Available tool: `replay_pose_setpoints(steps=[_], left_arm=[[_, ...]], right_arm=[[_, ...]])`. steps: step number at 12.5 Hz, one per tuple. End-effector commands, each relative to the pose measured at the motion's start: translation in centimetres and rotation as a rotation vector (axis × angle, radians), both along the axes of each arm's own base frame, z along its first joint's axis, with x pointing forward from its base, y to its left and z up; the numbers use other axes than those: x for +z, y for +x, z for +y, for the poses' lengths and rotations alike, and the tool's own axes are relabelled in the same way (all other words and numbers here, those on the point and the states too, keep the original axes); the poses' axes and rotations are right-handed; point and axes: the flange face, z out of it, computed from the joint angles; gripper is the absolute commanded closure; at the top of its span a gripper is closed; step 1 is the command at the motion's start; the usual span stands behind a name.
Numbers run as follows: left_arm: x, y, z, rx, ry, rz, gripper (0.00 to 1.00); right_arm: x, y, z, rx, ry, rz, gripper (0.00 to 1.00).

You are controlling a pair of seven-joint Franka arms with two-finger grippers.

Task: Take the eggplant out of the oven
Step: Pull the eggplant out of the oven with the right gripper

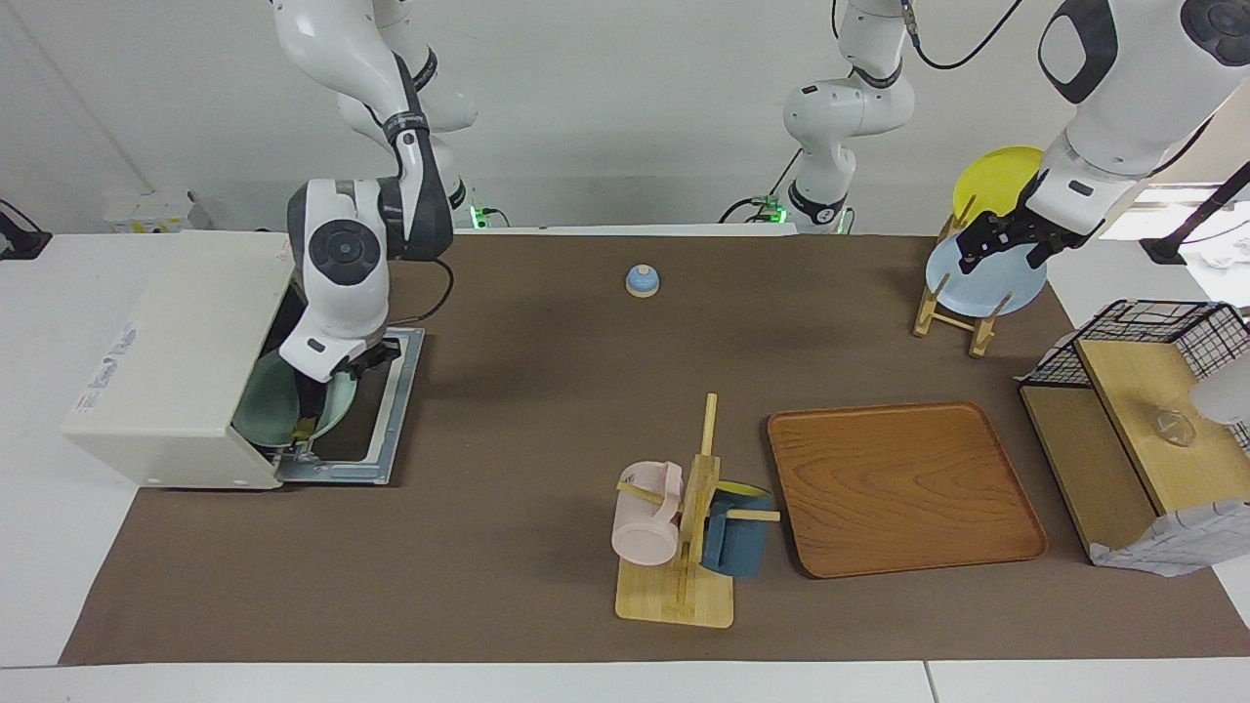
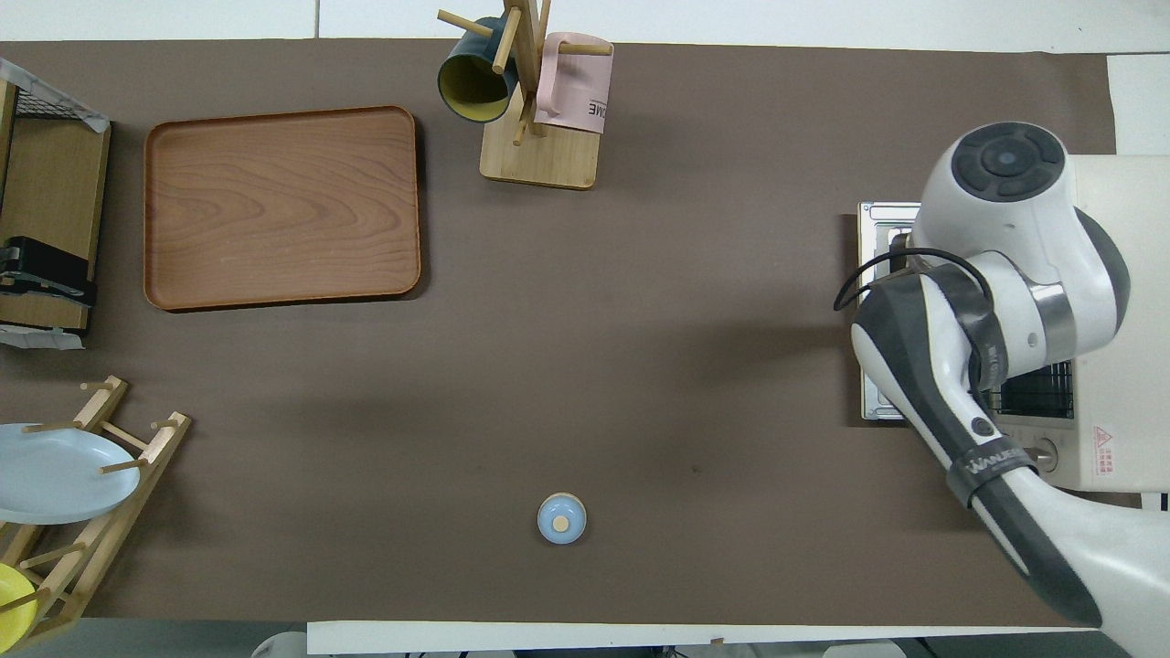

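The cream-white oven stands at the right arm's end of the table, its door folded down flat. My right gripper reaches into the opening, over a pale green plate on the rack. A small dark piece with a yellowish tip, the eggplant, shows just at the gripper's tips; I cannot tell whether it is held. In the overhead view the right arm covers the oven, hiding gripper and eggplant. My left gripper waits over the plate rack.
A wooden tray and a mug tree with a pink and a blue mug lie far from the robots. A blue bell sits near the robots' side of the table. A wire basket and wooden shelf stand at the left arm's end.
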Motion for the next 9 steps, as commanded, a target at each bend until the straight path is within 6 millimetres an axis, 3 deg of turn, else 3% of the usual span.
replay_pose_setpoints(steps=[1, 3, 6, 7, 9], left_arm=[[0.2, -0.7, -0.1, -0.004, 0.006, 0.008, 0.00], [0.1, -0.7, 0.2, 0.004, 0.007, 0.013, 0.00], [0.0, -0.7, 0.6, 0.010, 0.006, 0.014, 0.00], [0.0, -0.7, 1.6, 0.028, 0.008, 0.017, 0.00], [0.0, -0.7, 4.0, 0.077, 0.006, 0.011, 0.00]], right_arm=[[2.2, -0.3, 10.9, -0.056, -0.031, -0.043, 1.00], [2.5, 0.6, 19.3, -0.197, -0.010, -0.039, 1.00], [0.7, 0.4, 32.8, -0.323, -0.003, -0.069, 1.00], [-0.6, -0.1, 36.9, -0.409, 0.041, -0.106, 1.00], [-4.5, -1.8, 42.5, -0.503, 0.131, -0.159, 1.00]])
